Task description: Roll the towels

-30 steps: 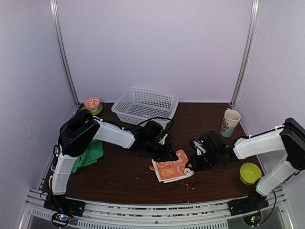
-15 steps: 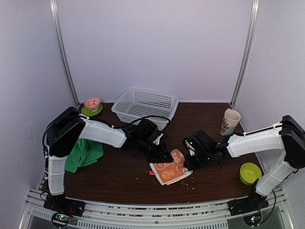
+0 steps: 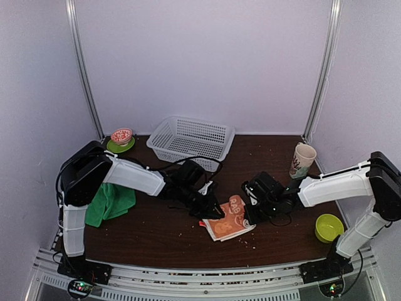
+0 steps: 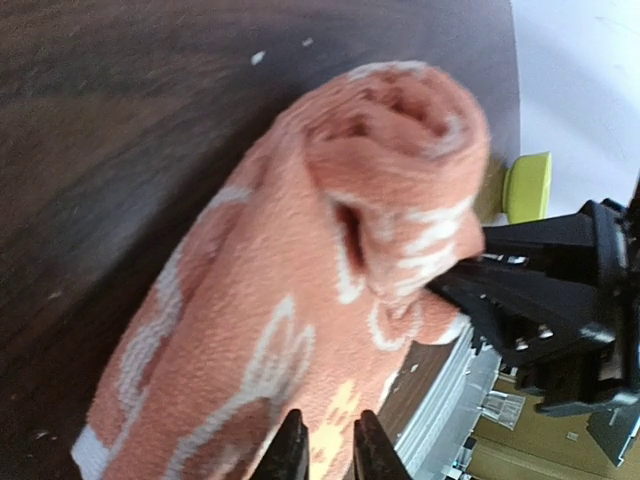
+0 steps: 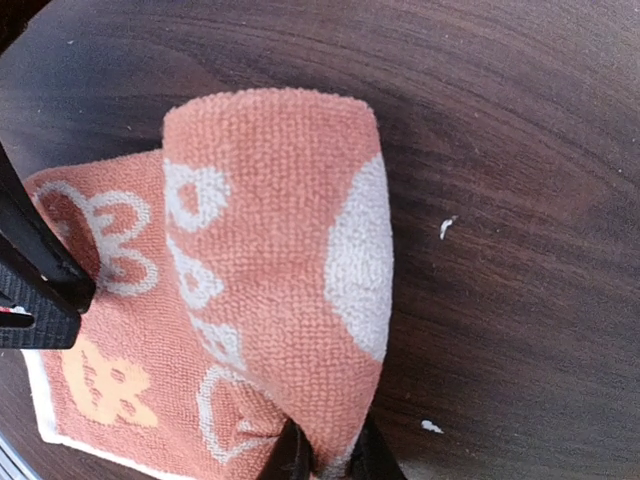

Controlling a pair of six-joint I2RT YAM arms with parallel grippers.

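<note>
Meeting over the orange towel [image 3: 229,219], both arms now work opposite sides of it at the middle of the dark table [image 3: 150,235].

A second ago the left gripper [image 3: 214,212] was already at the cloth, its fingers a little further right. It has since drawn back left and a little toward the near edge, over the towel. Its wrist view shows two fingers with a narrow slit between them and orange cloth right in front. Whether they are pinching that cloth or only touching it cannot be told.

The right gripper [image 3: 252,210] has barely shifted from the towel's right edge. Its wrist view shows the turned-over fold of cloth running down between the fingertips, so it looks clamped on the towel.

The towel has turned a little on the table. Its far end is curled over into a loose first turn, open like a tube at the side. The rest of the printed cloth lies flat toward the near edge, so the roll seems barely begun. With a gripper now at each side, the curl can probably be pushed along evenly.

The green towel [image 3: 111,204] lies crumpled at the left of the table beside the left arm, not yet rolled. It shows more fully now that the arm has swung away.
</note>
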